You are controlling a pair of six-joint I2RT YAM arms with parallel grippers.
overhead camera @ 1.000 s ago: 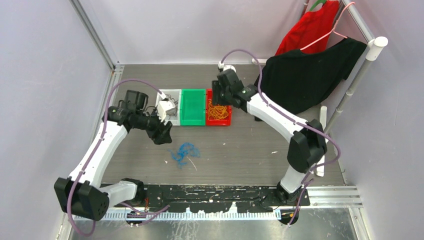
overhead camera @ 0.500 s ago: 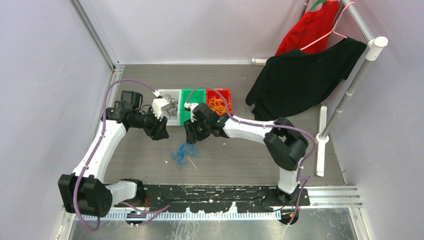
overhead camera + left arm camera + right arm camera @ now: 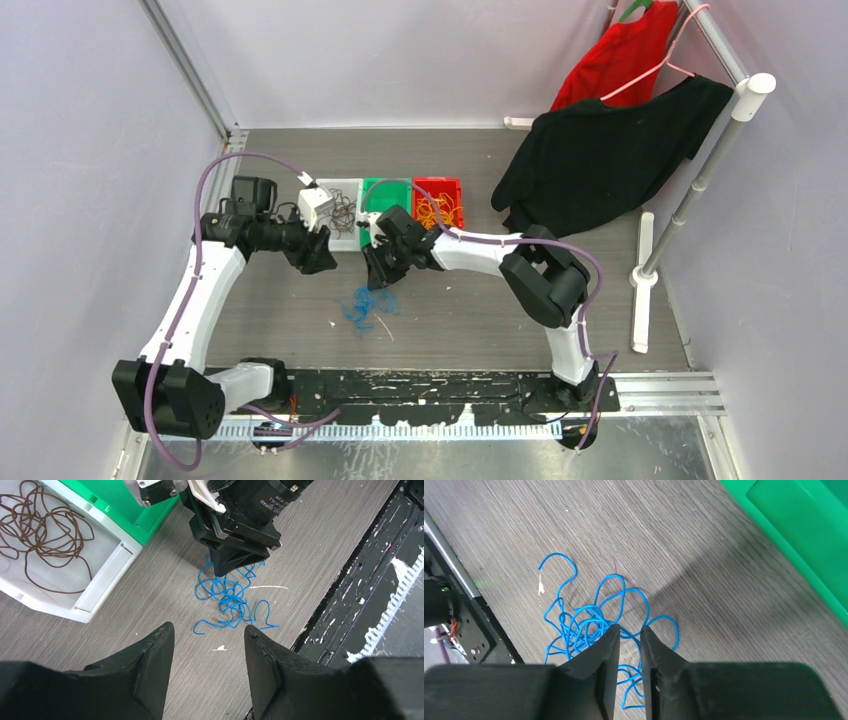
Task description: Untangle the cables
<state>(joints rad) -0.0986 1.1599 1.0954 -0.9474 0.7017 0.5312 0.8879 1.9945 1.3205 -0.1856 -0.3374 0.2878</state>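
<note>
Change: right gripper (image 3: 378, 279) has swung from the red tray (image 3: 441, 181), upper centre, down onto the blue cable (image 3: 367, 306).
Right grip: jaws narrowed at the strands; hold unclear.
Left gripper (image 3: 207, 628): released, empty.
Meaning: blue cable likely lifted next.

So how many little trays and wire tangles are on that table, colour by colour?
white tray: 1
green tray: 1
red tray: 1
blue wire tangle: 1
brown wire tangle: 1
orange wire tangle: 1
Total: 6
</note>
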